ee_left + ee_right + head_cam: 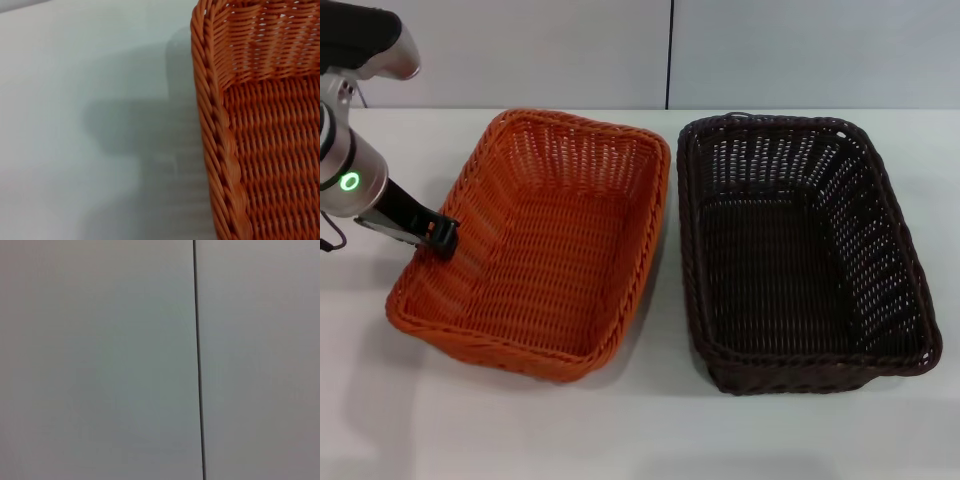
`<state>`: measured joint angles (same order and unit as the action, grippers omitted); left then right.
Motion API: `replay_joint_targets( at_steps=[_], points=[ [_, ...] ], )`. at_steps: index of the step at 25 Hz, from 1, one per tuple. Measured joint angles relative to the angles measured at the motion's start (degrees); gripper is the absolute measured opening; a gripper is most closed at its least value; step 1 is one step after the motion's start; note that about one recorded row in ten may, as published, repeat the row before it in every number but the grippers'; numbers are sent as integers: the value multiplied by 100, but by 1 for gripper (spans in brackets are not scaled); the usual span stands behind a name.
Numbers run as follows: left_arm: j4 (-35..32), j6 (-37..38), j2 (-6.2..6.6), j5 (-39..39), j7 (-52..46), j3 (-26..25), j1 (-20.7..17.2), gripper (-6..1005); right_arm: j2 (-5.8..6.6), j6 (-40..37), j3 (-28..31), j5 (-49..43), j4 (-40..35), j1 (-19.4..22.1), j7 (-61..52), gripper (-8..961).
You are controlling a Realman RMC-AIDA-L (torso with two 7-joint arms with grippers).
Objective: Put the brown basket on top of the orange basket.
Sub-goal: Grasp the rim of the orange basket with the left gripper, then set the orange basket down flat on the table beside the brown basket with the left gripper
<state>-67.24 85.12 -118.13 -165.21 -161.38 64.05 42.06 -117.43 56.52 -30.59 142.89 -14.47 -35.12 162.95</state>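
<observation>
The orange basket (545, 245) sits on the white table at centre left. The brown basket (800, 250) sits just to its right, side by side, a narrow gap between them. Both are upright and empty. My left gripper (438, 235) is at the orange basket's left rim, about halfway along that side, its black fingers right at the braided edge. The left wrist view shows the orange basket's rim and inner weave (260, 140) close up, with a shadow on the table beside it. My right gripper is out of view; its wrist view shows only a plain wall with a dark seam.
The white table (620, 430) runs along the front of both baskets and to the left of the orange one. A grey wall with a vertical seam (670, 50) stands behind the table.
</observation>
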Motion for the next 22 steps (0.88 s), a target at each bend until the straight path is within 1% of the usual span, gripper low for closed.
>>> replay_joint_targets(
  at_steps=[1,3,5,7,8,10,11,12,14,17,18,19,22],
  points=[
    [-6,-6,0,0,9,18,0,285,0,0,0,1,0,-2,0,672],
    [-275,-50,7,-22,49,415,-88,254,1,0,1,1,-1,-2,0,672],
    [-275,-50,7,-22,49,415,-88,223,1,0,1,1,-2,-3,0,671],
    [-563,-53,27,-34,255,682,-146,207,1,0,0,8,-3,-4,0,671],
    [-637,-49,35,-33,412,710,-147,207,1,0,0,8,-3,-4,0,670],
    [-696,-44,46,-33,583,708,-147,207,2,24,0,8,-3,-4,0,670],
    [-786,-34,64,-36,891,631,-106,206,2,51,0,8,1,-3,0,670],
    [-786,-34,64,-36,891,631,-106,206,2,85,0,7,10,-3,0,670],
    [-842,48,76,-40,1299,564,3,206,2,160,-6,-4,38,-3,0,669],
    [-842,48,76,-40,1299,564,3,206,2,198,-7,-18,39,11,0,668],
    [-847,264,86,-39,1807,528,166,206,2,212,-8,-23,38,21,0,668],
    [-842,367,59,-33,2100,517,244,205,2,225,-9,-29,36,34,0,668],
    [-842,367,59,-33,2100,517,244,205,2,229,-9,-32,36,37,0,667]
  ],
)
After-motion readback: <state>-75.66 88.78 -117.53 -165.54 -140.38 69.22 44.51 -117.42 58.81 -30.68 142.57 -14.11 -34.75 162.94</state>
